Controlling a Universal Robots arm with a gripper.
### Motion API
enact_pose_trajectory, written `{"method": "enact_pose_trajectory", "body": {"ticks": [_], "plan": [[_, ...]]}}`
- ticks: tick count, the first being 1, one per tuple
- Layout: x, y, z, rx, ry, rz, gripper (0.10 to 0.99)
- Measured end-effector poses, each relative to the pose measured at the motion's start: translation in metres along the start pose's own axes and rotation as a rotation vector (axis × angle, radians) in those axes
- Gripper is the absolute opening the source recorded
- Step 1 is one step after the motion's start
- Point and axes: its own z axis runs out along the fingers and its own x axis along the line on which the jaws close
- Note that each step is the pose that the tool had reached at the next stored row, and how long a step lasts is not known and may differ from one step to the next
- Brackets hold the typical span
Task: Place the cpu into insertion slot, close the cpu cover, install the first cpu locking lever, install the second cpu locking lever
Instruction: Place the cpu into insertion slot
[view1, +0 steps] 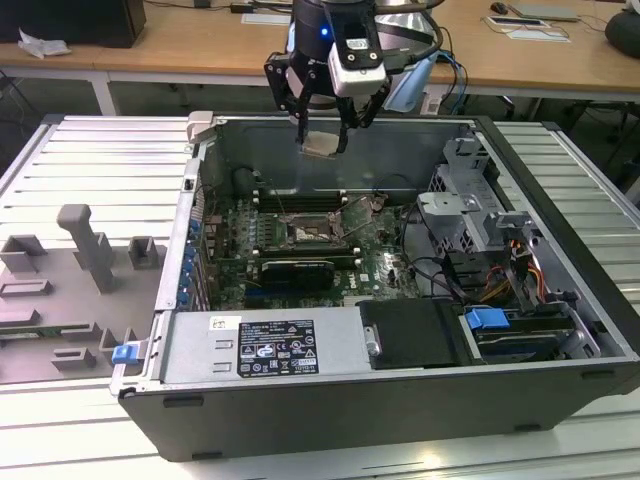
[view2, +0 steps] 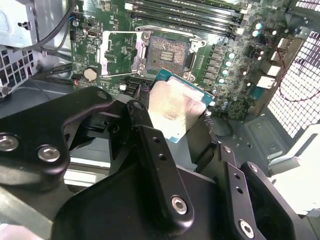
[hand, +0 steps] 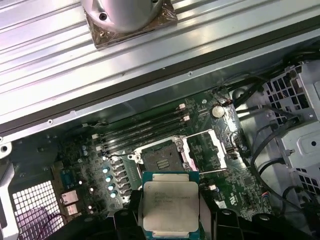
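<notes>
My gripper (view1: 322, 132) hangs above the open computer case, shut on the cpu (view1: 321, 144), a flat square chip with a pale metal face. In both wrist views the cpu (view2: 176, 106) (hand: 170, 204) sits between the black fingers (view2: 150, 145). Below it on the green motherboard lies the insertion slot (view1: 317, 233) (view2: 170, 50) (hand: 160, 161), bare, with its dark contact field showing. The cpu cover (view2: 117, 53) (hand: 207, 152), a silvery frame, is swung open beside the slot. I can make out the locking levers.
The case's back wall (view1: 400, 150) rises behind the gripper. A drive cage (view1: 470, 215) with cables stands at the exterior view's right, and a long black card (view1: 298, 271) lies in front of the slot. Memory slots (hand: 140, 131) run beside the socket. A grey fixture tray (view1: 70, 280) lies outside the case.
</notes>
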Motion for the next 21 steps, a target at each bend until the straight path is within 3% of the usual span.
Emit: {"method": "enact_pose_trajectory", "body": {"ticks": [21], "plan": [[0.0,-0.0001,0.0013,-0.003,-0.0132,0.148,0.537]]}}
